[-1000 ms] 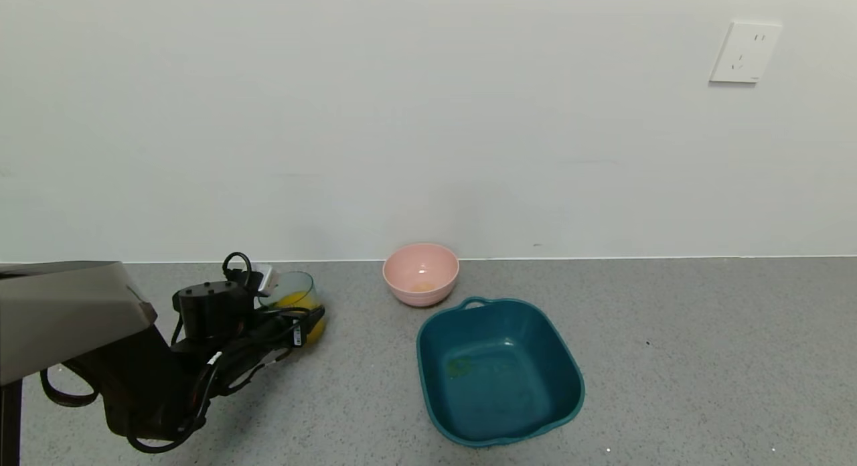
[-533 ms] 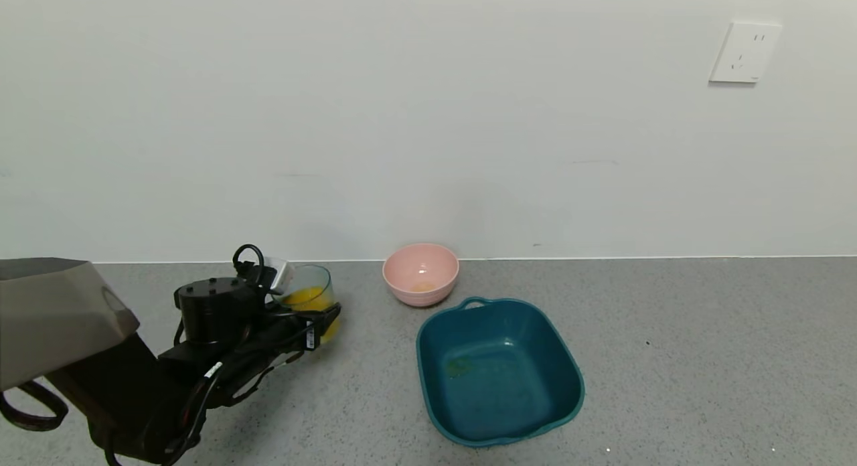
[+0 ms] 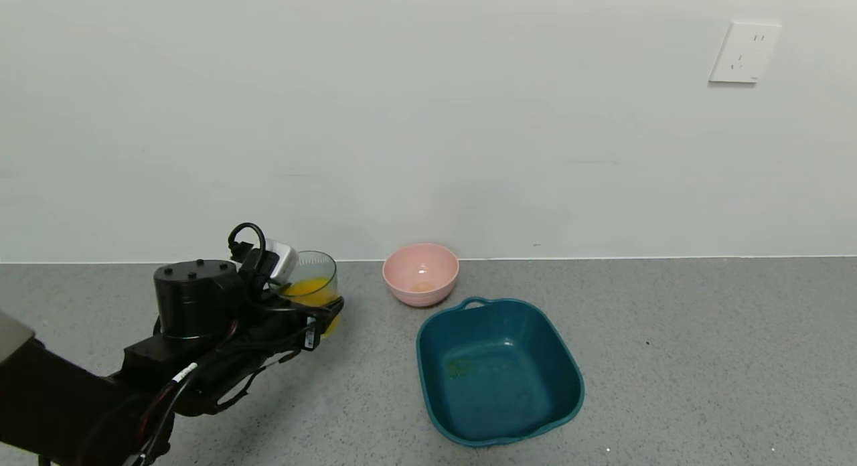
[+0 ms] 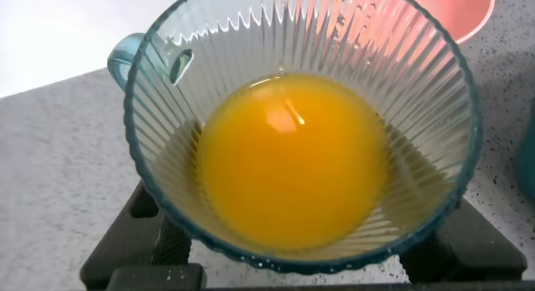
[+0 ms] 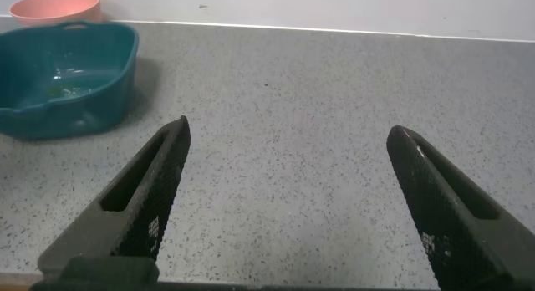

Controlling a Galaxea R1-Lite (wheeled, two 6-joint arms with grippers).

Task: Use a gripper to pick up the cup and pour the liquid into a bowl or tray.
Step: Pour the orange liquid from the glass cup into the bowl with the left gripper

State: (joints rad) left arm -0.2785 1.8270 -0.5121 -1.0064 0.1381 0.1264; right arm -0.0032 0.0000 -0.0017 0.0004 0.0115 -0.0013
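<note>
My left gripper (image 3: 321, 312) is shut on the cup (image 3: 311, 285), a clear blue-green ribbed tumbler, and holds it just above the grey counter at the left. The cup (image 4: 301, 124) fills the left wrist view, with orange-yellow liquid (image 4: 292, 161) in its lower part; the liquid also shows in the head view (image 3: 308, 290). The dark teal square tub (image 3: 499, 372) sits to the right of the cup, nearer me, empty but for a small stain. It also shows in the right wrist view (image 5: 63, 78). My right gripper (image 5: 288, 145) is open and empty over bare counter, out of the head view.
A small pink bowl (image 3: 420, 274) stands by the wall between cup and tub, also seen in the right wrist view (image 5: 54, 7). A white wall with a socket (image 3: 744, 52) backs the counter (image 3: 703, 352).
My left gripper has lifted the cup slightly and carried it a little to the right, toward the pink bowl. The arm's grey upper part has mostly dropped out of view.
</note>
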